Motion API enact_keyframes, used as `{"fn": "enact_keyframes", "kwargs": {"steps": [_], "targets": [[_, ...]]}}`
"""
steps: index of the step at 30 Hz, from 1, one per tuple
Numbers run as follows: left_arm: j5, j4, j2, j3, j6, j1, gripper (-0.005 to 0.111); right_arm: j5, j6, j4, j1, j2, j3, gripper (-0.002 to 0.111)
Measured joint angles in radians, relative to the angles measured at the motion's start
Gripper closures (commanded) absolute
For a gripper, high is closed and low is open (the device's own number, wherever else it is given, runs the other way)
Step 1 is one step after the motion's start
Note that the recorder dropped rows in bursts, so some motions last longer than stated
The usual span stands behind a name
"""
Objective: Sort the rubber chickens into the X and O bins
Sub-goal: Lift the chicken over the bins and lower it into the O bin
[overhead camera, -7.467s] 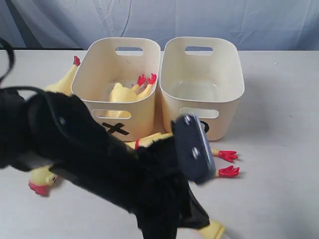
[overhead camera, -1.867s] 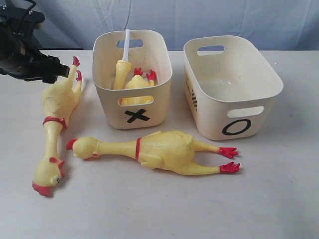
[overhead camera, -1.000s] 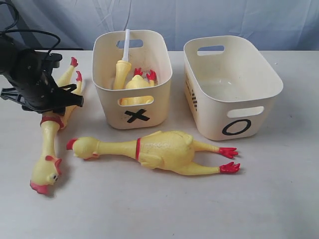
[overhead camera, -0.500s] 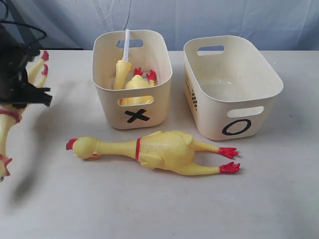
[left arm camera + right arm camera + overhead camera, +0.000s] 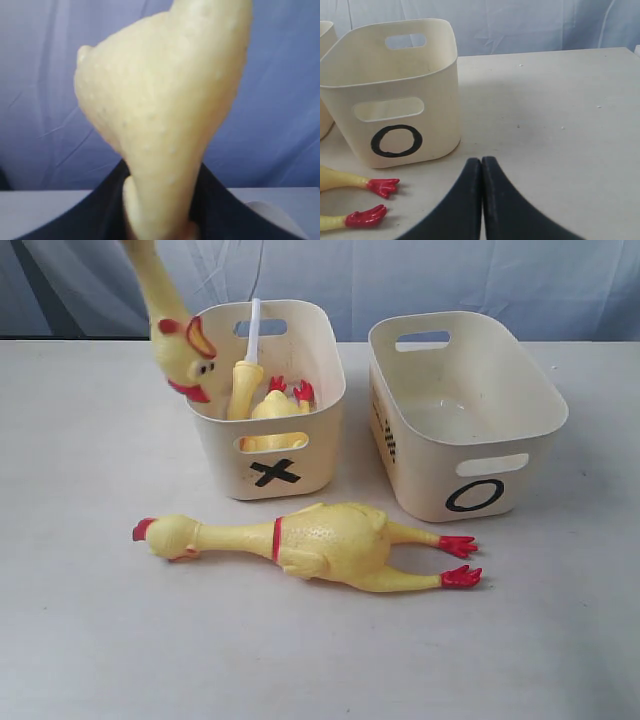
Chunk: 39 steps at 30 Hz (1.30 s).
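A long-necked rubber chicken [image 5: 172, 325] hangs head down over the left rim of the X bin [image 5: 290, 455]; its body [image 5: 165, 100] fills the left wrist view, where my left gripper [image 5: 160, 220] is shut on it. The gripper itself is above the exterior view's top edge. Inside the X bin lie a small chicken [image 5: 275, 405] and a head piece with a white tube [image 5: 247, 370]. A big chicken [image 5: 320, 545] lies on the table in front of both bins. The O bin [image 5: 480, 480] [image 5: 395, 100] holds nothing. My right gripper [image 5: 481, 162] is shut and empty, near that chicken's red feet [image 5: 370, 200].
A pale table [image 5: 560, 640] carries everything, with a blue cloth backdrop [image 5: 500, 280] behind. The two bins stand side by side with a gap between them.
The left gripper has lifted the long-necked chicken off the table at the far left and swung it up and rightward, so its head now dangles at the X bin's rim.
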State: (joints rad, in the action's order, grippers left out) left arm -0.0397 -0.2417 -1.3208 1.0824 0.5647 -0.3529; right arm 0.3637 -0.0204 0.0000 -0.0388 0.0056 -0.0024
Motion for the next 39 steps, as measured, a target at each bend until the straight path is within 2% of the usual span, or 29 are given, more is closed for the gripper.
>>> {"fn": "enact_keyframes", "kwargs": {"steps": [3,6,10,11,14,19,23,30,31,37,39], "targets": [[-0.149,0.049,-0.032,0.0,0.0,-0.088,0.107,0.0,0.0,0.0,0.0,0.0,0.0,0.108],[-0.311,0.095,-0.145,0.0,0.0,-0.163,0.107,0.0,0.0,0.0,0.0,0.0,0.0,0.108],[-0.419,0.08,-0.263,0.007,0.0,-0.233,0.107,0.0,0.0,0.0,0.0,0.0,0.0,0.108],[-0.444,0.046,-0.316,0.041,0.0,-0.261,0.107,0.0,0.0,0.0,0.0,0.0,0.0,0.108],[-0.43,0.025,-0.378,0.123,0.0,-0.297,0.107,0.0,0.0,0.0,0.0,0.0,0.0,0.108],[-0.145,-0.09,-0.522,0.376,0.0,-0.373,0.107,0.0,0.0,0.0,0.0,0.0,0.0,0.108],[-0.117,-0.104,-0.612,0.54,0.0,-0.405,0.107,0.0,0.0,0.0,0.0,0.0,0.0,0.108],[-0.118,-0.104,-0.721,0.69,0.002,-0.418,0.106,0.0,0.0,0.0,0.0,0.0,0.0,0.108],[-0.118,-0.104,-0.746,0.701,0.002,-0.422,0.102,0.0,0.0,0.0,0.0,0.0,0.0,0.108],[-0.149,-0.149,-0.81,0.723,0.0,-0.422,0.041,0.0,0.0,0.0,0.0,0.0,0.0,0.108],[-0.149,-0.16,-0.81,0.726,0.0,-0.422,0.036,0.0,0.0,0.0,0.0,0.0,0.0,0.108]]}}
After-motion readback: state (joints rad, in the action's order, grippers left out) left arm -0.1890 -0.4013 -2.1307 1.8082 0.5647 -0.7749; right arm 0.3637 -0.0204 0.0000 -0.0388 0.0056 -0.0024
